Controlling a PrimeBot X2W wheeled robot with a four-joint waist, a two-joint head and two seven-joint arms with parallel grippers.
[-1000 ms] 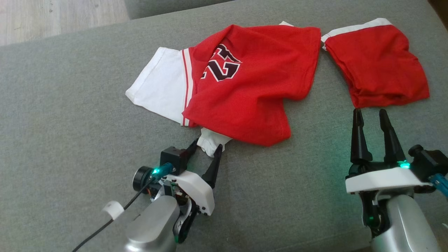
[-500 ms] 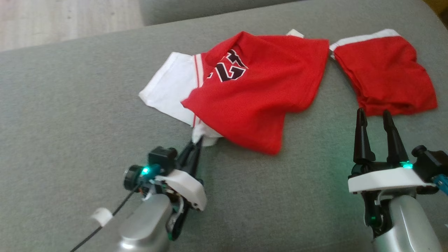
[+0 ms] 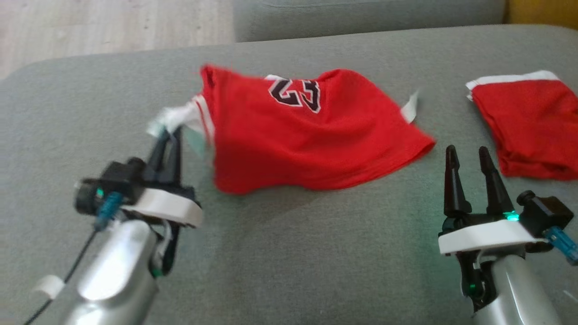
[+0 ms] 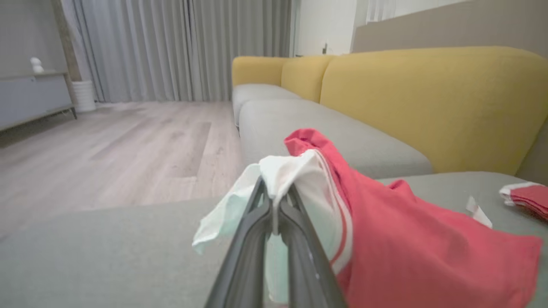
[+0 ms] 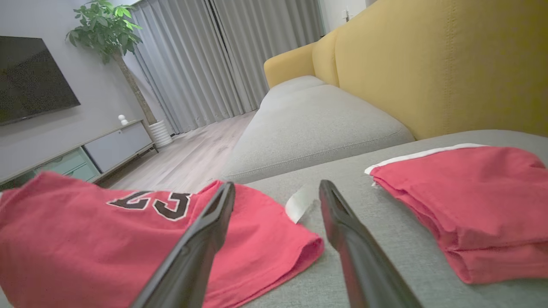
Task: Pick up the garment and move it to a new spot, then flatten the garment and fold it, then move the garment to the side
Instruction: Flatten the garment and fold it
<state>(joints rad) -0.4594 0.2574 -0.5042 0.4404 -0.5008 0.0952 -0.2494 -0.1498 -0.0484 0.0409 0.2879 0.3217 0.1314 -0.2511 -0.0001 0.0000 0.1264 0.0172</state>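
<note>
My left end effector [image 3: 169, 135] sits in the left middle of the head view, its two fingers pressed together on the white sleeve of the jersey [image 3: 307, 140]. In the left wrist view the same pinch [image 4: 274, 201] stands at bottom centre, white cloth bunched over the fingertips and the red body [image 4: 406, 248] falling away to the lower right. The jersey spreads across the centre of the head view on the grey sofa [image 3: 316, 253], number 23 facing up, its left end raised at my grip (that corner is blurred, so I cannot tell how far it clears the seat). A small white tag [image 3: 410, 107] sticks out at its right edge. My right end effector [image 3: 465, 153] is at the lower right, fingers spread wide and holding nothing, just beside the jersey's right hem; in the right wrist view [image 5: 276, 190] the tag [image 5: 299, 203] shows between the fingers. A second red cloth [image 3: 533, 131] lies at the right edge, apart from the jersey. Wooden floor [image 3: 113, 22] fills the upper left.
</note>
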